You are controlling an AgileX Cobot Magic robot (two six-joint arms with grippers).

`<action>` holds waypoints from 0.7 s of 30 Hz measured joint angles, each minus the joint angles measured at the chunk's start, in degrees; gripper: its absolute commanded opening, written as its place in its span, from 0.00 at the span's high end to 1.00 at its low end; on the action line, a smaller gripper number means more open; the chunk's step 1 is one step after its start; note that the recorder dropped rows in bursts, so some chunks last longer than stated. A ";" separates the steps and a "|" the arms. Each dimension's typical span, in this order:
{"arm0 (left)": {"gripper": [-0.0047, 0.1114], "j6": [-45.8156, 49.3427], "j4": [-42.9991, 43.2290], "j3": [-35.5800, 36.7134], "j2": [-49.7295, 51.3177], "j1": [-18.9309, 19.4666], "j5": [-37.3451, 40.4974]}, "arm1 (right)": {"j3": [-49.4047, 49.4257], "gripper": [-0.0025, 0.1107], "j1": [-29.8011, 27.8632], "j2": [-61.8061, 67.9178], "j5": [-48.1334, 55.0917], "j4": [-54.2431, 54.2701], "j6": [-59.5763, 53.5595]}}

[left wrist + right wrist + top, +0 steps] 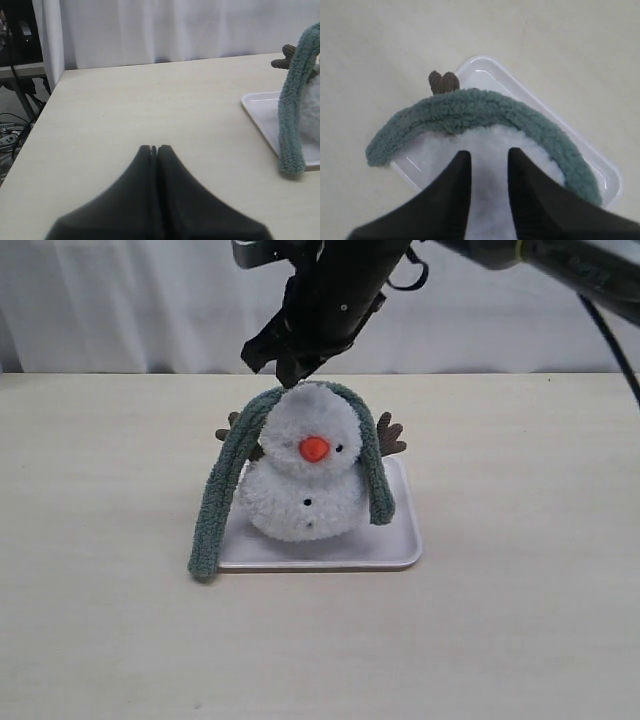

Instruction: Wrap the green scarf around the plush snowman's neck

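The plush snowman (305, 475) sits upright on a white tray (400, 545), orange nose facing the exterior camera. The green scarf (225, 480) lies draped over the back of its head, one long end hanging past the tray's left edge to the table, the shorter end (378, 490) hanging on the right. My right gripper (290, 368) hovers just above the head, open, nothing between its fingers (457, 175); the right wrist view shows the scarf (470, 112) arched beyond the fingertips. My left gripper (154, 148) is shut and empty, well above the table left of the scarf (291, 110).
The tray's rim (257, 112) lies well off to the left gripper's right side. A brown twig arm (443, 82) sticks out behind the scarf. White curtain backs the table; cables and a stand (15, 85) lie past the table's left edge.
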 measured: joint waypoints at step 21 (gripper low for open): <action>0.96 0.00 0.00 0.00 0.00 0.00 0.00 | 34.03 0.53 -4.47 -18.85 -13.88 -3.60 1.95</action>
